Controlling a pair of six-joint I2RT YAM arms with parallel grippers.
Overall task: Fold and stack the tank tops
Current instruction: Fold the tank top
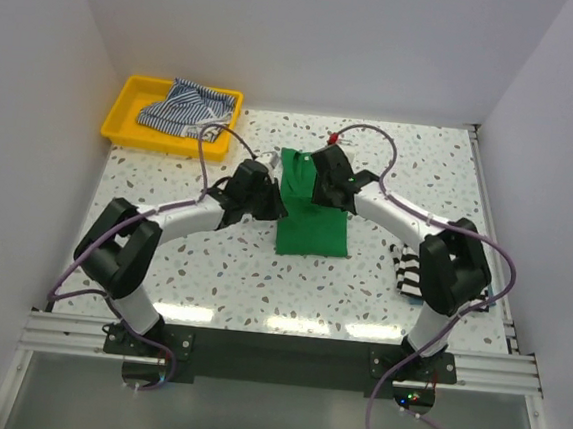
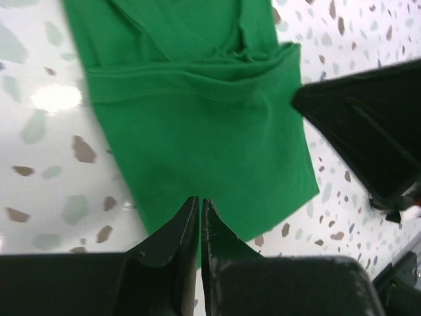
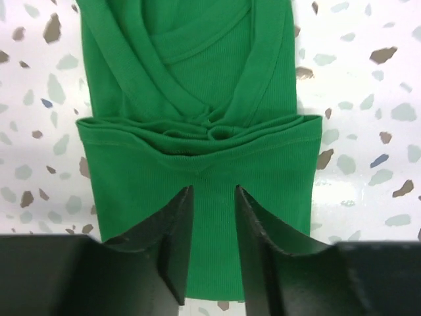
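Speckled tabletop (image 1: 211, 268) around folded green tank top (image 1: 310, 227)

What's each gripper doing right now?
Left gripper: nearly closed at the green tank top's edge; grip cannot be told.
Right gripper: open over the same top, holding nothing.

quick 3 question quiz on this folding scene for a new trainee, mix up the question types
1. True or false: the green tank top lies fully spread out, with no fold in it.
2. The blue-and-white striped top lies: A on the green tank top; B in the yellow tray; C between gripper fingers.
3. Fill in: in the top view, the black-and-white striped top lies to the ___ of the green tank top.

Key: 1 false; 2 B; 3 right.
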